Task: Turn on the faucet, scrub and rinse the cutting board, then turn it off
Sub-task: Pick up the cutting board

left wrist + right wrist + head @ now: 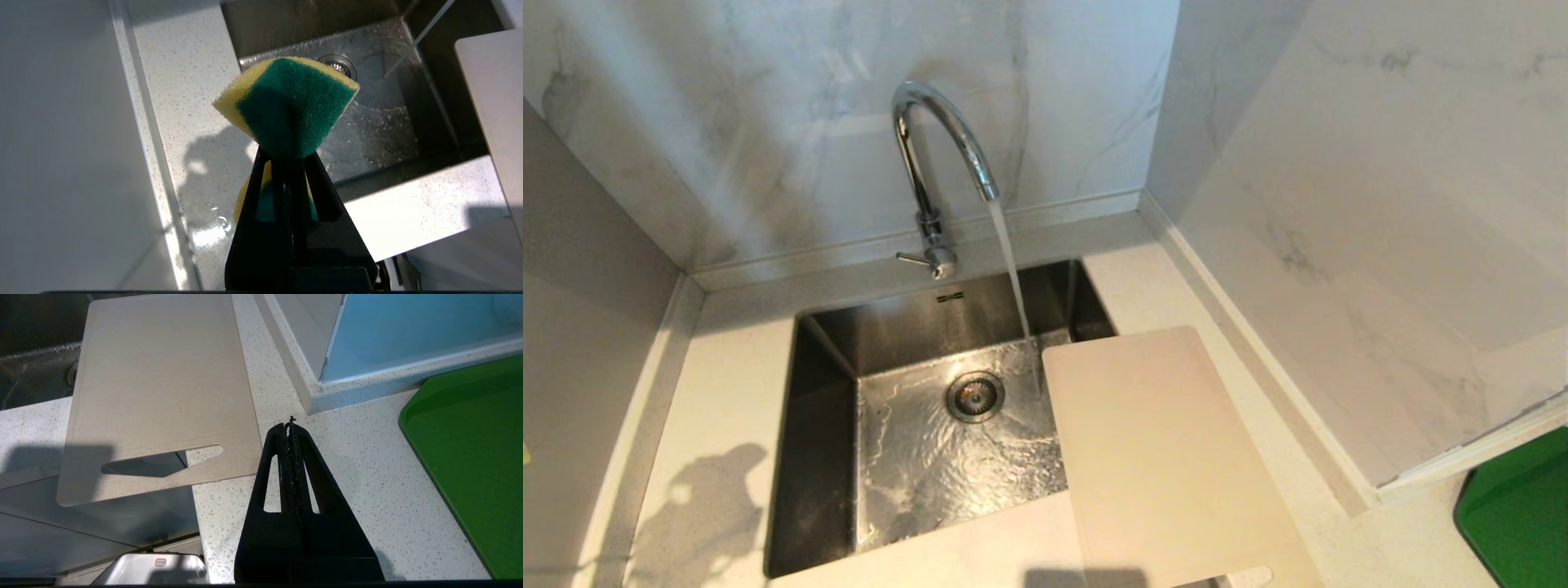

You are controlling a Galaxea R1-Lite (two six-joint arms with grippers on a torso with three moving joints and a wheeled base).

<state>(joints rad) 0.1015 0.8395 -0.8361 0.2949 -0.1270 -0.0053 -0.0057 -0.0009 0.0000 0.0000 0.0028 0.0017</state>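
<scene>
My left gripper [288, 153] squeezed a yellow-and-green sponge [286, 104] above the counter beside the steel sink [833, 367]. Water ran from the shiny curved faucet [931, 155]. The big off-white plastic cutting board [1160, 457] lay across the sink's right edge. My right gripper [291, 426] was pressed together, empty.

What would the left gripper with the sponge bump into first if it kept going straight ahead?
Probably the sink. The left gripper, shut on the sponge, points toward the wet basin near the drain. Nothing seems to block the way, though depth is hard to judge.
</scene>
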